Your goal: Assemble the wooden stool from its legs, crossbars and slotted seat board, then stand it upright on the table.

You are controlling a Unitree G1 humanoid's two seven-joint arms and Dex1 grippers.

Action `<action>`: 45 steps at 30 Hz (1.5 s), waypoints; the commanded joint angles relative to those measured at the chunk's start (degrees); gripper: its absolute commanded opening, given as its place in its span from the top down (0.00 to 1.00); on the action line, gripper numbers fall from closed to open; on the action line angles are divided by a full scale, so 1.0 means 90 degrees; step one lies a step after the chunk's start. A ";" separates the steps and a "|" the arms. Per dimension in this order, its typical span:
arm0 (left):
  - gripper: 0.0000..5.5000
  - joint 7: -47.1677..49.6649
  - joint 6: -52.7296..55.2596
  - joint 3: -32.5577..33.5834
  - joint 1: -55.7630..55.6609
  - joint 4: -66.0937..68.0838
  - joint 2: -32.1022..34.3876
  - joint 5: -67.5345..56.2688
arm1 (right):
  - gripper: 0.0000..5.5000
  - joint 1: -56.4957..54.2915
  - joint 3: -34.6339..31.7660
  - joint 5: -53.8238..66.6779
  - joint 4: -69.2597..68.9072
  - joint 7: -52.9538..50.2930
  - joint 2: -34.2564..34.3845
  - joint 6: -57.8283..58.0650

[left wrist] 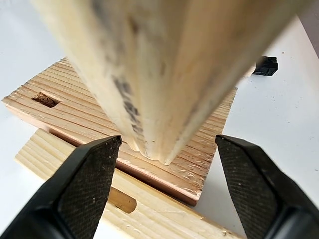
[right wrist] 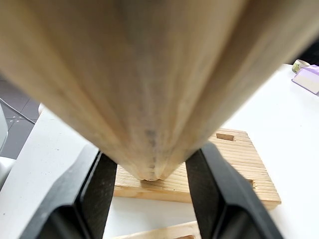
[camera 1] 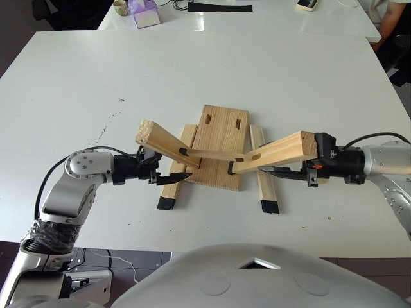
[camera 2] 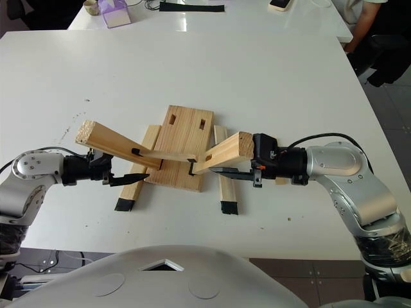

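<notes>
White table (camera 1: pixel 77 77), bearing: slotted seat board (camera 1: pixel 221 125), flat at centre. Above it, tilted: left leg (camera 1: pixel 160 140) and right leg (camera 1: pixel 282 151), joined by a crossbar (camera 1: pixel 215 154). Right gripper (camera 1: pixel 282 172) clamped on right leg; left gripper (camera 1: pixel 170 174) part open around left leg. Wood (probably light, stiff; joints likely loose): best held mid-leg.

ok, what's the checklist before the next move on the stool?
1. Right gripper clamped on right leg: ok.
2. Left gripper grip on left leg: not ok, fingers stand apart with gaps either side.
3. Crossbar fully seated in both legs: cannot tell.
4. Seat board flat, slots up: ok.
5. Left spare leg and right spare leg lying by the board: ok.
</notes>
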 commanded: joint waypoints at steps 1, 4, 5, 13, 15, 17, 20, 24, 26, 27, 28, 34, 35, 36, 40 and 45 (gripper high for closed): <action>0.36 0.0061 -0.0120 0.0029 0.0091 0.0229 0.0015 0.0178 | 0.64 0.0153 0.0175 -0.0531 0.0296 -0.0018 -0.0288 0.0287; 0.36 0.0087 -0.0174 0.0029 0.0150 0.0292 -0.0009 0.0234 | 0.64 0.0230 0.0258 -0.0606 0.0307 0.0087 -0.0450 0.0313; 0.36 0.0098 -0.0175 0.0027 0.0164 0.0282 -0.0019 0.0242 | 0.64 0.0249 0.0300 -0.0661 0.0328 0.0136 -0.0524 0.0306; 0.36 0.0291 -0.0182 0.0027 0.0289 0.0166 -0.0143 0.0246 | 0.64 -0.0069 0.0619 -0.0727 0.0762 0.0317 -0.0885 0.0464; 0.36 0.0344 -0.0149 0.0030 0.0322 0.0095 -0.0182 0.0215 | 0.64 -0.0142 0.0615 -0.0434 0.0770 0.0312 -0.0875 0.0692; 0.36 0.0389 -0.0119 0.0031 0.0345 0.0035 -0.0208 0.0198 | 0.64 -0.0225 0.0641 -0.0268 0.0844 0.0295 -0.0844 0.0885; 0.36 0.0433 -0.0098 0.0028 0.0361 -0.0011 -0.0237 0.0200 | 0.64 -0.0369 0.0684 -0.0091 0.1002 0.0251 -0.0779 0.1189; 0.36 0.0466 -0.0078 0.0019 0.0351 -0.0037 -0.0265 0.0203 | 0.64 -0.0489 0.0854 -0.0100 0.1179 0.0335 -0.0796 0.1289; 0.36 0.0468 -0.0062 0.0009 0.0321 -0.0040 -0.0275 0.0201 | 0.64 -0.0488 0.1004 -0.0334 0.1213 0.0418 -0.0848 0.1082; 0.36 0.0469 -0.0050 0.0003 0.0303 -0.0042 -0.0280 0.0201 | 0.64 -0.0473 0.1098 -0.0511 0.1218 0.0469 -0.0886 0.0908; 0.36 0.0469 -0.0040 -0.0004 0.0286 -0.0046 -0.0284 0.0201 | 0.64 -0.0444 0.1233 -0.0811 0.1225 0.0534 -0.0951 0.0609; 0.36 0.0473 -0.0009 -0.0093 0.0107 0.0018 -0.0344 0.0235 | 0.64 -0.0384 0.1582 -0.1538 0.1118 0.0623 -0.1043 -0.0243; 0.36 0.0478 -0.0004 -0.0101 0.0092 0.0020 -0.0349 0.0235 | 0.64 -0.0391 0.1617 -0.1603 0.1129 0.0615 -0.1043 -0.0314; 0.36 0.0482 0.0000 -0.0106 0.0082 0.0019 -0.0353 0.0234 | 0.64 -0.0397 0.1641 -0.1619 0.1133 0.0599 -0.1036 -0.0342; 0.36 0.0502 0.0013 -0.0137 0.0020 0.0035 -0.0383 0.0239 | 0.64 -0.0539 0.1692 -0.1258 0.1170 0.0608 -0.0895 -0.0099; 0.36 0.0515 0.0038 -0.0219 -0.0127 0.0084 -0.0469 0.0284 | 0.64 -0.1173 0.1949 -0.0879 0.1650 0.0823 -0.0565 0.0341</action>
